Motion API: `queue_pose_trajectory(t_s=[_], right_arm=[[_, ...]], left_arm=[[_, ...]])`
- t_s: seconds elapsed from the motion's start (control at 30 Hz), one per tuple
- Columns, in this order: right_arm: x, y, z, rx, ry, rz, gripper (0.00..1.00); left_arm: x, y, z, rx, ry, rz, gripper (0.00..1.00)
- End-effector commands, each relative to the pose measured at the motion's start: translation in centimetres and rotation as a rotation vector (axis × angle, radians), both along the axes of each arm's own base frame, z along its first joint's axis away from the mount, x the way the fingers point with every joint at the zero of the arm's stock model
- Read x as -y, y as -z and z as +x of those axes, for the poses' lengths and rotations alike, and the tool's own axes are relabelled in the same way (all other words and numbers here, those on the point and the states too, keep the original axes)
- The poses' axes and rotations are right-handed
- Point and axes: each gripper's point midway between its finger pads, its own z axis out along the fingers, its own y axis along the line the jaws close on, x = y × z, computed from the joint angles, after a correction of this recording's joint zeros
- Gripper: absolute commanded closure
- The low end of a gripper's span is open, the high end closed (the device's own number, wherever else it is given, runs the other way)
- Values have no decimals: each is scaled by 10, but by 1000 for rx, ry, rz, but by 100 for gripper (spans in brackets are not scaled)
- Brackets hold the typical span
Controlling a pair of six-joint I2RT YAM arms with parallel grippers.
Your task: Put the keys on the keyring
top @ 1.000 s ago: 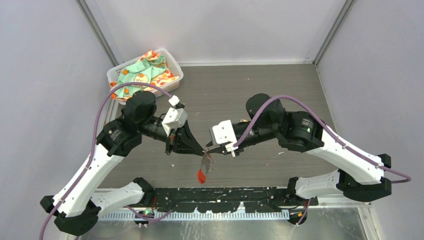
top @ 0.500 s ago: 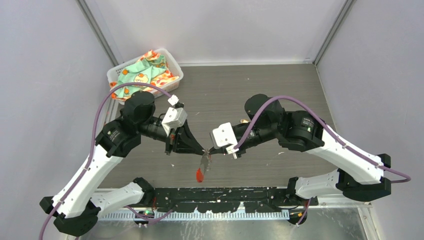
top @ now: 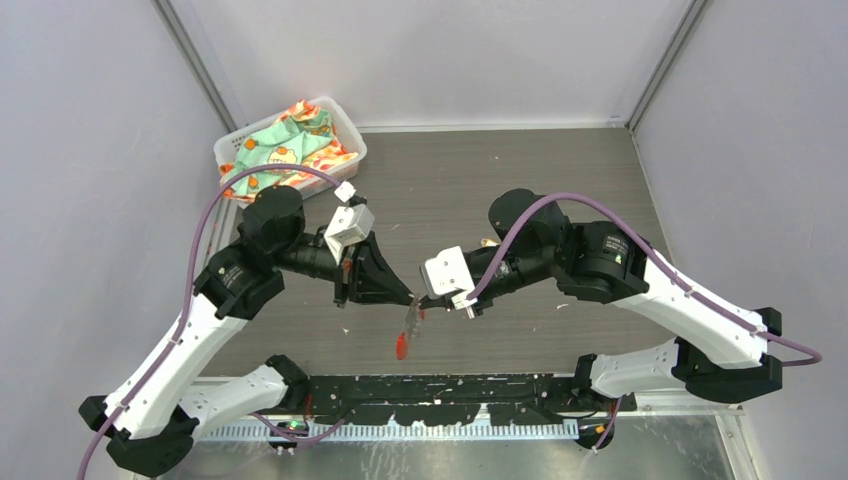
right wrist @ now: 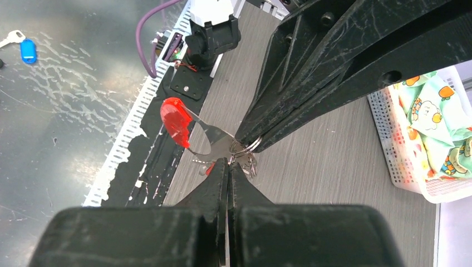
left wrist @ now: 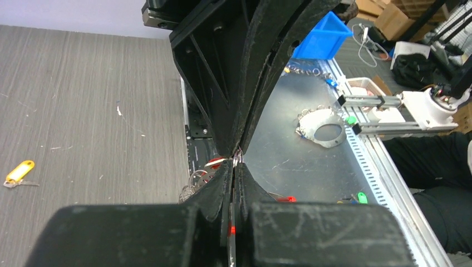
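Note:
My left gripper (top: 409, 297) and right gripper (top: 423, 300) meet tip to tip above the middle of the table. Both are shut. In the right wrist view the left fingertips (right wrist: 251, 138) pinch the silver keyring (right wrist: 249, 147). My right gripper (right wrist: 229, 161) is shut on thin metal at the end of the red key (right wrist: 176, 122), whose red head hangs free to the left. The cluster dangles below the tips (top: 404, 338). In the left wrist view my left gripper (left wrist: 235, 167) holds a thin metal edge, with loose rings (left wrist: 192, 182) beside it. The yellow key (left wrist: 16, 172) lies on the table.
A white basket (top: 341, 122) of patterned cloth stands at the back left and also shows in the right wrist view (right wrist: 402, 149). A black rail (top: 450, 385) runs along the table's near edge. A blue-tagged key (right wrist: 26, 50) lies on the metal surface beyond it.
My left wrist has shifted slightly up and back. The two grippers stay tip to tip, and the hanging red key has swung a little.

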Motion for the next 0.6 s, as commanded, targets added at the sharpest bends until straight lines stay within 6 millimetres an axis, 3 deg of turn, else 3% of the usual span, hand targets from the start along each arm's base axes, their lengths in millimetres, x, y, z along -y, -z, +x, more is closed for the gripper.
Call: queue_pose_trajectory(t_s=[0.0, 0.1, 0.23, 0.57], right_arm=[[5, -5, -6, 10, -16, 7, 99], [4, -2, -6, 12, -11, 3, 99], [0, 0, -3, 13, 8, 10, 90], [3, -13, 13, 34, 147, 94, 83]], left_arm=[[2, -28, 8, 40, -54, -103, 100], [2, -31, 12, 30, -82, -118, 100], [3, -34, 16, 16, -107, -130, 100], [1, -33, 23, 45, -159, -142, 100]])
